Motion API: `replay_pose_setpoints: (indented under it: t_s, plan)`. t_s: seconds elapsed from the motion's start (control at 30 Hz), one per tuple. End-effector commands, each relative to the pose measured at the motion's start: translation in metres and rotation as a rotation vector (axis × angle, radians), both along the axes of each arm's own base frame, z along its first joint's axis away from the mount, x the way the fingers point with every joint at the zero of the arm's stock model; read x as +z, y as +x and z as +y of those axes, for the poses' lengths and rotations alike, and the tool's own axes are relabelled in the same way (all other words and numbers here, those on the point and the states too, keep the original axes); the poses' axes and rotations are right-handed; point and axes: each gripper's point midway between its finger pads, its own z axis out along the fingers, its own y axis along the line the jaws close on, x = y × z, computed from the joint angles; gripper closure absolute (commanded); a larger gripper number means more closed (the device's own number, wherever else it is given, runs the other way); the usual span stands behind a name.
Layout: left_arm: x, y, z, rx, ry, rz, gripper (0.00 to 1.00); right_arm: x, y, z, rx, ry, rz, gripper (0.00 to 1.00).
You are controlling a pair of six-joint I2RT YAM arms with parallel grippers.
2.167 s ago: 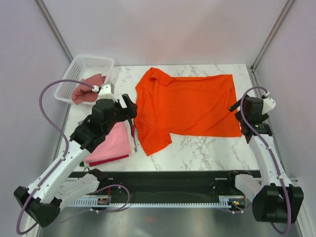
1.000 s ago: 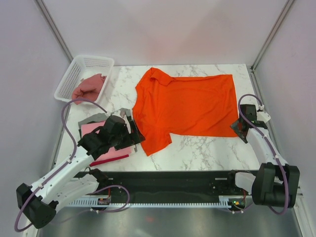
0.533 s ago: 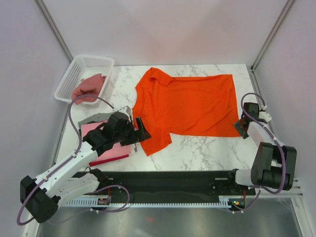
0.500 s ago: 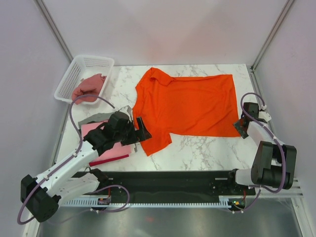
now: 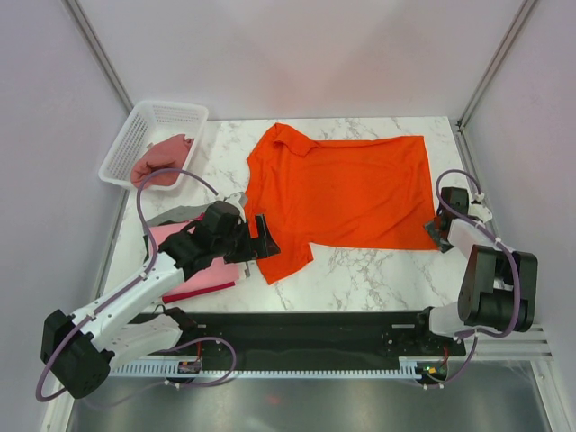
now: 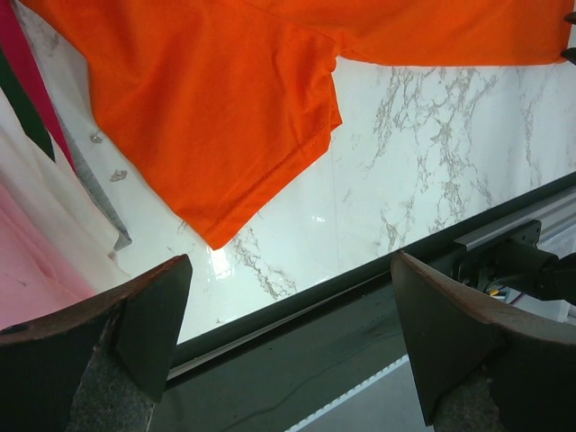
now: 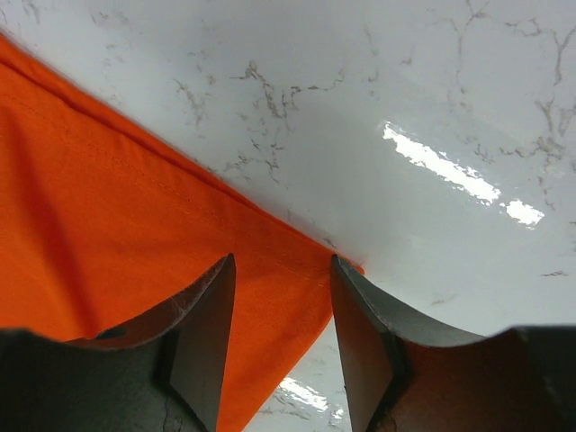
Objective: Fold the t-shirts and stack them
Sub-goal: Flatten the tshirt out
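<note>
I have the orange t-shirt (image 5: 346, 189) spread flat in the middle of the marble desk (image 5: 378, 265), collar toward the left and hem toward the right, one sleeve pointing at the near edge.

My left pincer (image 5: 261, 236) hangs just over the near-left sleeve with its jaws spread wide and nothing between them. Its wrist camera shows the sleeve tip lying on the marble ahead of the fingers (image 6: 153, 306).

My right pincer (image 7: 279, 261) is low at the shirt's near-right hem corner. Its jaws stand partly apart and straddle that corner. The cloth between them lies flat on the desk, and I see no pinch on it.

Left of the orange shirt, partly under my left arm, sits a folded stack. The pink t-shirt (image 5: 193, 270) is on top, a grey one (image 5: 166, 216) pokes out behind it, and a red edge (image 5: 193, 292) shows along the near side.

The white mesh basket (image 5: 153, 121) stands at the far-left corner, with the dusty rose t-shirt (image 5: 162, 162) crumpled inside.
</note>
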Motion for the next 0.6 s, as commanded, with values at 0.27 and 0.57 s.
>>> replay_pose_setpoints:
  t_s: [0.27, 0.57]
  plan:
    - [0.01, 0.003, 0.0, -0.03, 0.003, -0.063, 0.0, 0.035, -0.019, -0.013, -0.011, -0.115, -0.081, 0.41]
    - [0.007, 0.004, 0.002, -0.025, 0.015, -0.058, 0.01, 0.003, -0.017, -0.001, 0.003, -0.03, -0.015, 0.41]
